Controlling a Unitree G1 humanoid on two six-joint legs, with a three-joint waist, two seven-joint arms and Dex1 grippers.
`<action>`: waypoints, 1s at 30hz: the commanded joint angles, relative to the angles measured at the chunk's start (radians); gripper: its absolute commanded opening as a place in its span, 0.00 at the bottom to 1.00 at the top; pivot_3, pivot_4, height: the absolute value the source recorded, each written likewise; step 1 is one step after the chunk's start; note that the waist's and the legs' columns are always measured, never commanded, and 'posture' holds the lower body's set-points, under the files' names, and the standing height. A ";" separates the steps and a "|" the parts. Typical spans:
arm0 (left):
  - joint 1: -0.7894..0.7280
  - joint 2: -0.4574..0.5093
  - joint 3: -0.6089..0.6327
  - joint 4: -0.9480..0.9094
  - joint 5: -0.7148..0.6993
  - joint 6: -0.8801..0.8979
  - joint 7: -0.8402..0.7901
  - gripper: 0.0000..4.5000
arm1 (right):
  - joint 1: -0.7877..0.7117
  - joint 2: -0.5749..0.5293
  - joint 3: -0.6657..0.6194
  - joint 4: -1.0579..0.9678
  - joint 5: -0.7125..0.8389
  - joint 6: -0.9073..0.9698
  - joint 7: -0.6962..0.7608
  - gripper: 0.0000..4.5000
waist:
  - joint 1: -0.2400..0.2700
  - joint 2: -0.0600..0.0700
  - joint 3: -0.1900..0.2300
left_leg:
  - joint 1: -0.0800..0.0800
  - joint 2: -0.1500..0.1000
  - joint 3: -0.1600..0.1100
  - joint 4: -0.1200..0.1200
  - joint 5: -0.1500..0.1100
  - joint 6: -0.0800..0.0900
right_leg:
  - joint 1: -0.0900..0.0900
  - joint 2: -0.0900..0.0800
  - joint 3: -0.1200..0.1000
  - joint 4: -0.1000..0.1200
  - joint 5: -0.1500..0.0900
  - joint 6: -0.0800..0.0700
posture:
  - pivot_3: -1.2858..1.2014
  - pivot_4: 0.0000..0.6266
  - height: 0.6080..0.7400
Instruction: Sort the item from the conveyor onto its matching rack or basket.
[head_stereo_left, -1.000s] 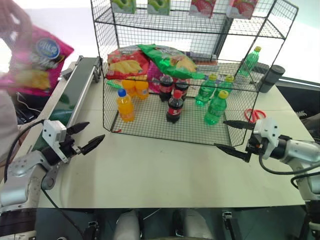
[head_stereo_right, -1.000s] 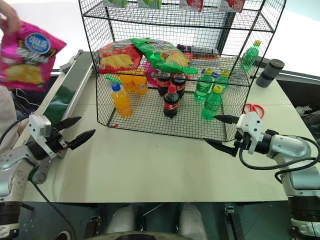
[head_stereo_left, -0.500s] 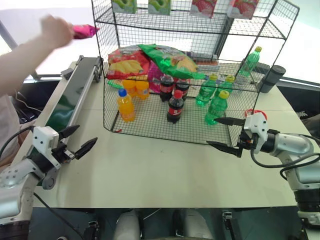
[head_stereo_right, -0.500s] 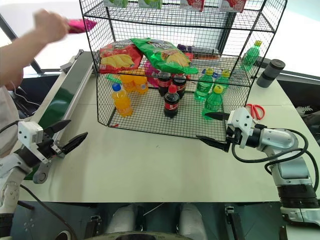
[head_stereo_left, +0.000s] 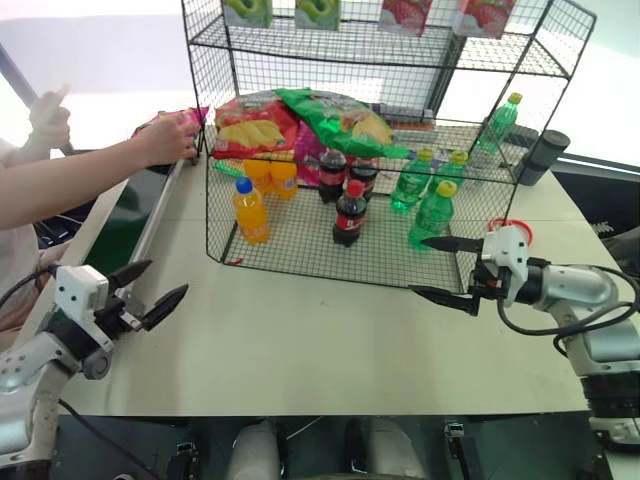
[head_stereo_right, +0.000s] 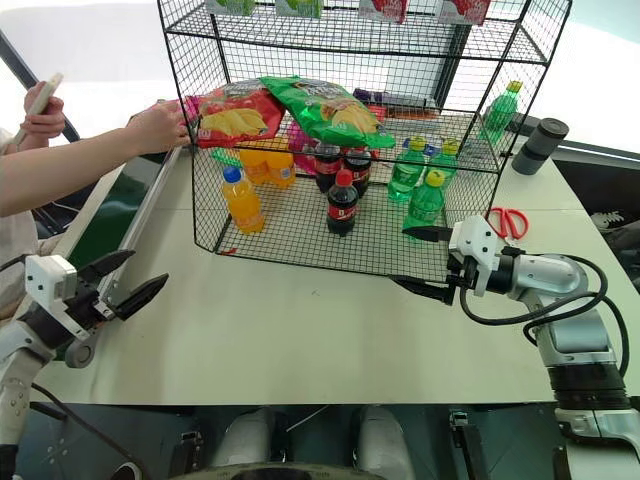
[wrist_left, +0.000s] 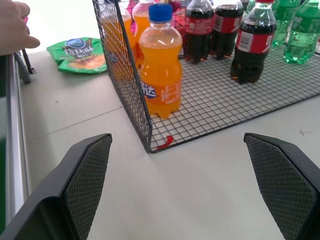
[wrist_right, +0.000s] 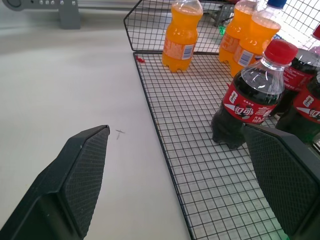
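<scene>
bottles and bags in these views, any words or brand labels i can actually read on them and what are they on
"达": white character on the blue label of the orange soda bottle, last of a brand word cut off by the rack wire.
White Chinese script on the red label of the cola bottle: too distorted to read.
Round blue logo on the green chip bag on the table: too small to read.
Red chip bag on the rack shelf: print blurred.

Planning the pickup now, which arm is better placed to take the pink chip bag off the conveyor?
Probably left: the left tool hangs open beside the conveyor, while the right tool sits across the table by the rack.
</scene>
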 joint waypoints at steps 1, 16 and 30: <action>0.001 0.002 0.042 -0.017 0.022 -0.065 0.014 1.00 | -0.027 0.021 -0.012 -0.074 0.055 0.037 -0.014 0.98 | 0.000 0.000 0.000 | 0.000 0.000 0.000 0.000 0.000 0.000 | 0.000 0.000 0.000 0.000 0.000 0.000 | 0.52 0.24 0.90; 0.118 0.002 0.176 -0.053 0.117 -0.197 0.115 1.00 | -0.118 0.274 0.202 -0.219 0.192 0.255 -0.046 0.98 | -0.020 -0.001 -0.001 | -0.001 0.002 0.000 0.000 0.000 0.001 | -0.001 -0.001 0.000 0.000 0.000 0.000 | 0.52 0.24 0.90; 0.415 0.071 0.431 0.179 0.641 -0.793 0.373 1.00 | -0.148 0.306 0.268 -0.105 0.110 0.162 0.081 0.98 | -0.017 -0.001 -0.001 | -0.001 0.003 0.002 -0.001 -0.001 0.002 | -0.008 -0.002 -0.001 0.000 0.000 -0.001 | 0.52 0.24 0.90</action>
